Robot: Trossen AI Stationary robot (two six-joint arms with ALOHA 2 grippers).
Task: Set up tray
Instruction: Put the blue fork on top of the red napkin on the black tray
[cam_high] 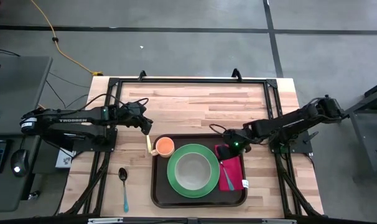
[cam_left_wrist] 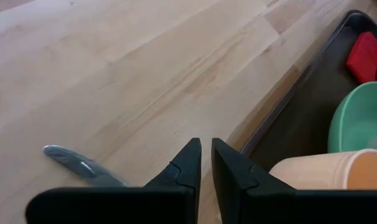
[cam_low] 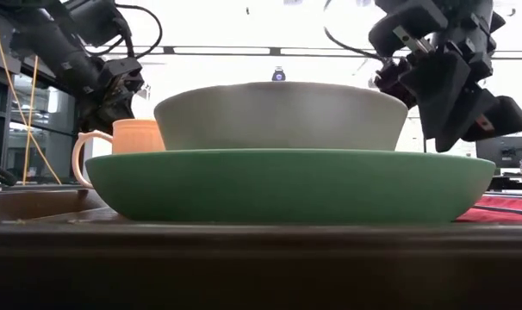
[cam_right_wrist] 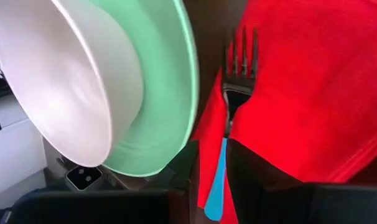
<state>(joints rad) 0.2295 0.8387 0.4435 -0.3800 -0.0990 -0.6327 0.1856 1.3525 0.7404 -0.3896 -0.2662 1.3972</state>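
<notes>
The dark brown tray (cam_high: pixel 157 190) holds a green plate (cam_high: pixel 176 183) with a pale bowl (cam_high: pixel 193 169) on it. An orange cup (cam_high: pixel 164 147) stands in its far left corner. A magenta napkin (cam_high: pixel 235 169) lies at the tray's right. A blue-handled fork (cam_right_wrist: pixel 237 93) rests along the napkin's edge. My right gripper (cam_right_wrist: pixel 213 149) hangs narrowly open above the fork's handle, clear of it. My left gripper (cam_left_wrist: pixel 206 144) hovers narrowly open and empty over the wood at the tray's far left corner. A pale slim utensil (cam_high: pixel 148 144) lies beside the tray's left rim.
A blue-handled spoon (cam_high: pixel 124 186) lies on the wood left of the tray. A silver utensil tip (cam_left_wrist: pixel 70 158) shows on the table beside my left gripper. Bare wood stretches across the table's far half (cam_high: pixel 201 102). A black frame (cam_high: pixel 188 81) borders the table.
</notes>
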